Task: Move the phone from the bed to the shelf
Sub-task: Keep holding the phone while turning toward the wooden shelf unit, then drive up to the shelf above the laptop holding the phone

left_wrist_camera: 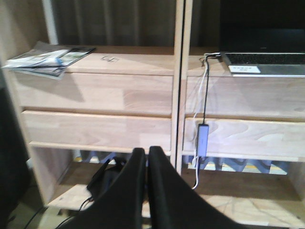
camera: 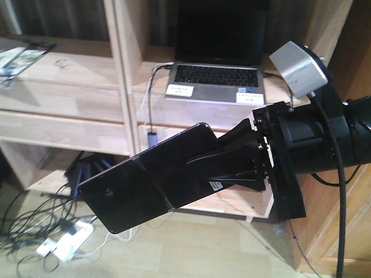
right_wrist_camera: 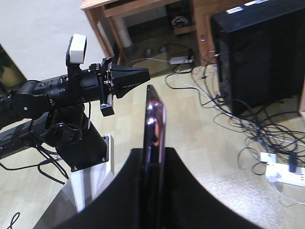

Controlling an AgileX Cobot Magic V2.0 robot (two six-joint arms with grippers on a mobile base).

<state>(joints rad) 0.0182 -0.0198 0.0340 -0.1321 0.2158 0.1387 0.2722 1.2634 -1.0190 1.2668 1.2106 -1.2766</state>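
Exterior front-facing view — right gripper clamps the phone by 1 end, airborne before the shelf, free end leading, presumably to slide in flat — left gripper pinched together, empty.

Three cameras: one front, two on the wrists.
The front view faces the shelf from close by, the right arm filling its right side. The left wrist view looks past the left gripper at the same shelf boards and laptop. The right wrist view looks along the phone across the floor toward the left arm.
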